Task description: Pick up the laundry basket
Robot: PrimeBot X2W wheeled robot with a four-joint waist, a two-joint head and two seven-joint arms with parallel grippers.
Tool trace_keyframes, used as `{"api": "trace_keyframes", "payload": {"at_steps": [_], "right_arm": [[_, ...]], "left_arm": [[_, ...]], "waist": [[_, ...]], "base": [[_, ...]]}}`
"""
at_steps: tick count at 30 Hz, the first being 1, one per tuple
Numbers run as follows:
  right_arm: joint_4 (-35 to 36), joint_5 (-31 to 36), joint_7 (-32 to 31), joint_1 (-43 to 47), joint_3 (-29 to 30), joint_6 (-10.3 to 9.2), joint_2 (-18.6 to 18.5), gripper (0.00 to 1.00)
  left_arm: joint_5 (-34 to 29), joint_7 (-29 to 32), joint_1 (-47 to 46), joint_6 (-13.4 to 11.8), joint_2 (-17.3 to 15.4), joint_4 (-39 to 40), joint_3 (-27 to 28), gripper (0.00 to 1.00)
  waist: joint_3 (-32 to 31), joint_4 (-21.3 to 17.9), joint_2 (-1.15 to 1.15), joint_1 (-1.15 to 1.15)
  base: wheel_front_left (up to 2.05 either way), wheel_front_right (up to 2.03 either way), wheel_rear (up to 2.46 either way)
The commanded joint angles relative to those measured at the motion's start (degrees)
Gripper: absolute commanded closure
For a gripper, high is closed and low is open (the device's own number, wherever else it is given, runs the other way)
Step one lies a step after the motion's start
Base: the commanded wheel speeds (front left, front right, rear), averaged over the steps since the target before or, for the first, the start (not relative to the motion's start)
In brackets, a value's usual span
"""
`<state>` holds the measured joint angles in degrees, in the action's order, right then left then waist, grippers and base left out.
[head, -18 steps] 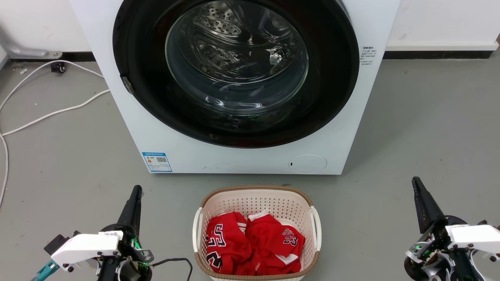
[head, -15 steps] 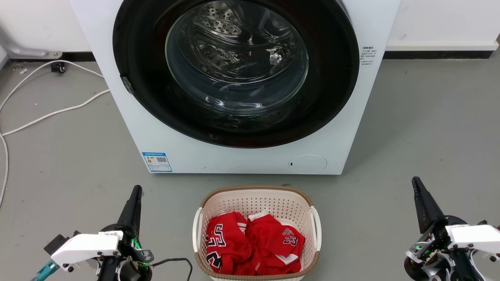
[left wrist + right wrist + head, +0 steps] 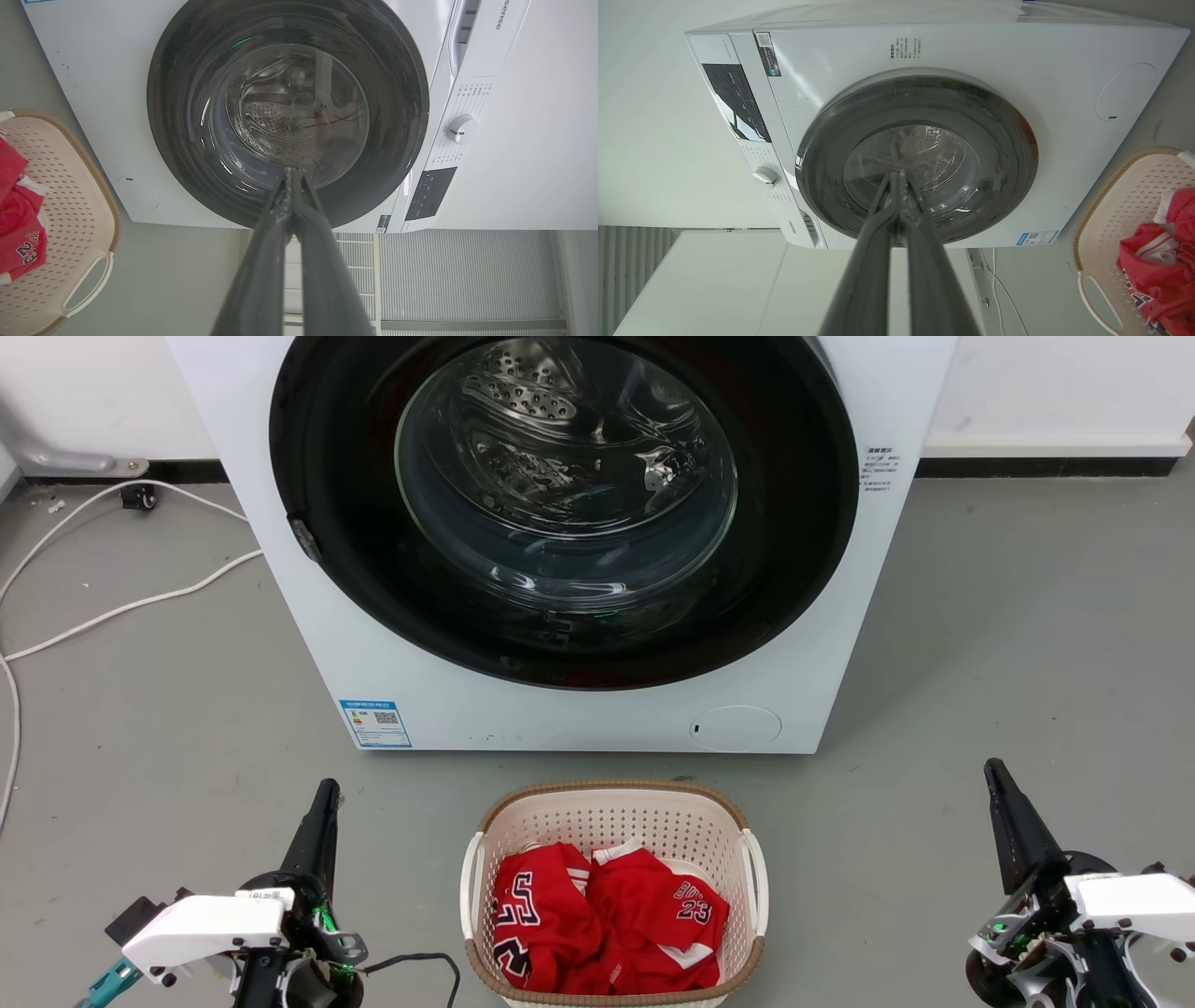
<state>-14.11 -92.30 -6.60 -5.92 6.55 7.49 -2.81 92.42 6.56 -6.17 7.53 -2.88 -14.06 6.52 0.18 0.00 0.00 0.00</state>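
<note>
Cream-white perforated plastic laundry basket (image 3: 611, 790) lies between our hands, side handles (image 3: 469, 887) facing them | left hand (image 3: 327, 788) nearer than right hand (image 3: 991, 767) | both closed, empty

Light is bright, soft and even across all three views (no hard-edged shadow anywhere). The head view is sharp throughout. There the washing machine (image 3: 560, 719) throws a broad, diffuse shadow on the floor (image 3: 1027, 616) to its right, and its door glass (image 3: 565, 476) carries curved white glints. The laundry basket (image 3: 611, 821) has only a faint shadow around it. Both wrist views bow the machine's straight edges toward the frame borders. The left pincer (image 3: 292, 171) and right pincer (image 3: 897, 173) are blurred near the lens and sharper at their tips.
</note>
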Motion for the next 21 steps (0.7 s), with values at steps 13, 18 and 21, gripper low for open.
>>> {"api": "trace_keyframes", "payload": {"at_steps": [13,18,21], "right_arm": [[0.23,-0.23,-0.04,-0.61,-0.02,0.0,-0.14,1.0],[0.23,-0.23,-0.04,-0.61,0.0,0.0,-0.14,1.0],[-0.73,0.06,0.1,0.51,-0.09,0.0,0.08,0.0]], "left_arm": [[-0.02,0.1,-0.13,0.08,0.04,0.06,0.12,1.0],[-0.03,0.1,-0.13,0.08,0.04,0.06,0.1,1.0],[-0.01,-0.1,0.47,-0.03,0.08,-0.67,-0.09,0.0]], "waist": [[0.0,0.0,0.0,0.0],[0.0,0.0,0.0,0.0],[0.01,0.0,0.0,0.0]], "base": [[0.0,0.0,0.0],[0.0,0.0,0.0],[0.0,0.0,0.0]]}}
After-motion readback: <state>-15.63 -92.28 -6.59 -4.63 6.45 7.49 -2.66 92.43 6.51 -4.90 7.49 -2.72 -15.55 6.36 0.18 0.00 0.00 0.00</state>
